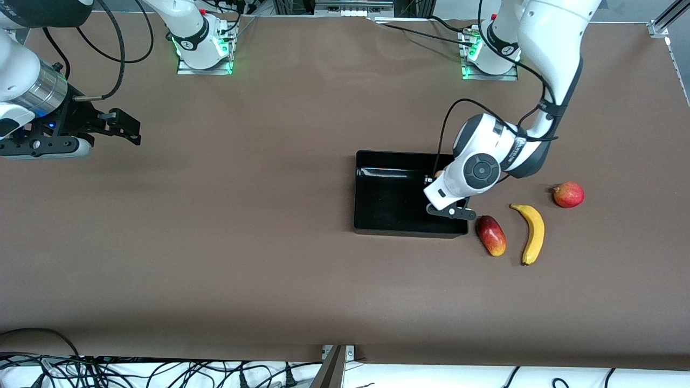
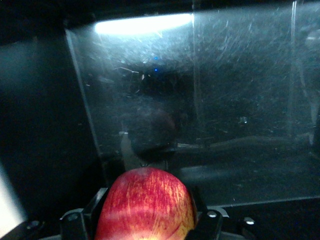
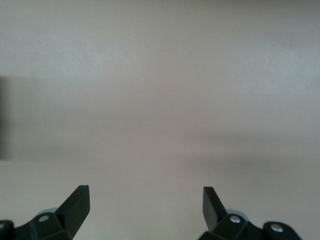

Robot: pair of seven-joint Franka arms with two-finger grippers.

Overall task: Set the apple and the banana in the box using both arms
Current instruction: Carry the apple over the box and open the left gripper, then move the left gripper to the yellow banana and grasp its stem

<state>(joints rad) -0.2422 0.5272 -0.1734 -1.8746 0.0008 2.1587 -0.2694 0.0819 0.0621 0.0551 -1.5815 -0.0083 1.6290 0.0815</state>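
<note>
My left gripper [image 2: 146, 224] is shut on the apple [image 2: 145, 200], red with yellowish streaks, and holds it low inside the black box [image 1: 388, 202], at the end toward the left arm's base. In the front view the left wrist hides the gripper, and only a sliver of the apple [image 1: 439, 173] shows. The box's scratched glossy floor [image 2: 225, 100] fills the left wrist view. The yellow banana [image 1: 532, 233] lies on the table beside the box, toward the left arm's end. My right gripper [image 1: 126, 129] is open and empty over bare table at the right arm's end, and the arm waits.
An oblong red-and-yellow fruit [image 1: 491, 235] lies between the box and the banana. A round red fruit with a nub [image 1: 568, 194] lies beside the banana, farther from the front camera. Brown table surface [image 3: 160, 100] lies under the right gripper.
</note>
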